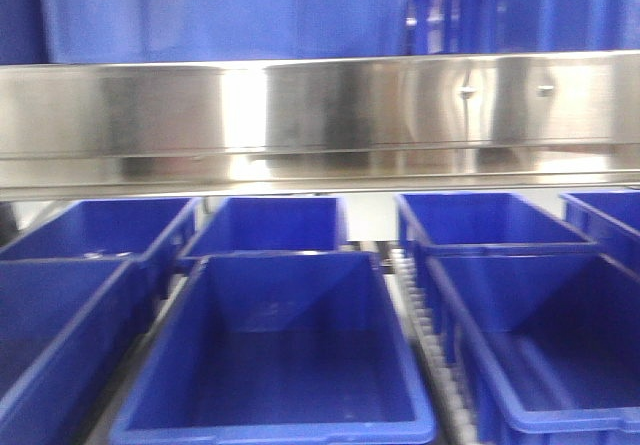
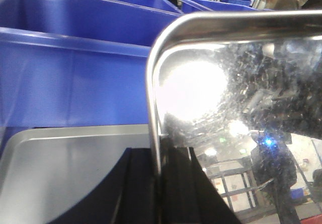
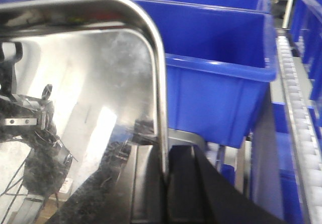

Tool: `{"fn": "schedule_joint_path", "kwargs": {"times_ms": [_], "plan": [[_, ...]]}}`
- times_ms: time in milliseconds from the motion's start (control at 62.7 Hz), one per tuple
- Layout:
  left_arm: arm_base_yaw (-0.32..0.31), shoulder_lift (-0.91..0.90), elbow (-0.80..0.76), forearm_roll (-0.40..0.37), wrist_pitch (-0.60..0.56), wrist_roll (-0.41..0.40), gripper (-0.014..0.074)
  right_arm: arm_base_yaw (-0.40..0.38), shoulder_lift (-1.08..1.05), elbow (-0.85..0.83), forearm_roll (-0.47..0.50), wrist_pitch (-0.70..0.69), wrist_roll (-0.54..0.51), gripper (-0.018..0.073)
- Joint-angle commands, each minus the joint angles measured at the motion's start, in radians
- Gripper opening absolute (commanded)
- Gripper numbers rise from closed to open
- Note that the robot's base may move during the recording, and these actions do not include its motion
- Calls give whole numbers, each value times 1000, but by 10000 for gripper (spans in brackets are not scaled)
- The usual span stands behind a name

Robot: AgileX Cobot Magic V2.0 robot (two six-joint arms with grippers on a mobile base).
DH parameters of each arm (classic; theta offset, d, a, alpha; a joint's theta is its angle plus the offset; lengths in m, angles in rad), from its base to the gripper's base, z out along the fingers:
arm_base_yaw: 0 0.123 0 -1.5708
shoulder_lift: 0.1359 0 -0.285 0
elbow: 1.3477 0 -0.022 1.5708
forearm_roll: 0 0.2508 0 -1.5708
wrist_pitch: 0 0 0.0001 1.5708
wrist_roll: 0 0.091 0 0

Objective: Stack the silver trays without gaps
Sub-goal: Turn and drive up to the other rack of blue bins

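In the left wrist view a shiny silver tray (image 2: pixel 236 83) stands tilted up, its rolled left rim pinched between the black fingers of my left gripper (image 2: pixel 158 158), which is shut on it. Under it, to the left, lies a second silver tray (image 2: pixel 55 158), flat and dull grey. In the right wrist view the same lifted tray (image 3: pixel 100 83) has its right rim clamped in my right gripper (image 3: pixel 165 158), also shut. A strip of another tray (image 3: pixel 193 137) shows just beyond the right fingers. Neither gripper appears in the front view.
Deep blue bins (image 1: pixel 280 355) stand in rows below, with more close behind the tray (image 2: pixel 70 78) (image 3: pixel 216 93). A long steel shelf rail (image 1: pixel 320 115) with screws crosses the front view. A white roller track (image 3: pixel 297 118) runs along the right side.
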Motion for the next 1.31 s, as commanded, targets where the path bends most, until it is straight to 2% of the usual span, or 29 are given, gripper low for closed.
{"fn": "schedule_joint_path", "kwargs": {"times_ms": [0, 1291], "plan": [[-11, -5, -9, -22, -32, 3, -17, 2, -12, -11, -5, -75, 7, -78], [-11, -5, -9, -22, -32, 3, -17, 2, -12, -11, -5, -92, 7, -78]]}}
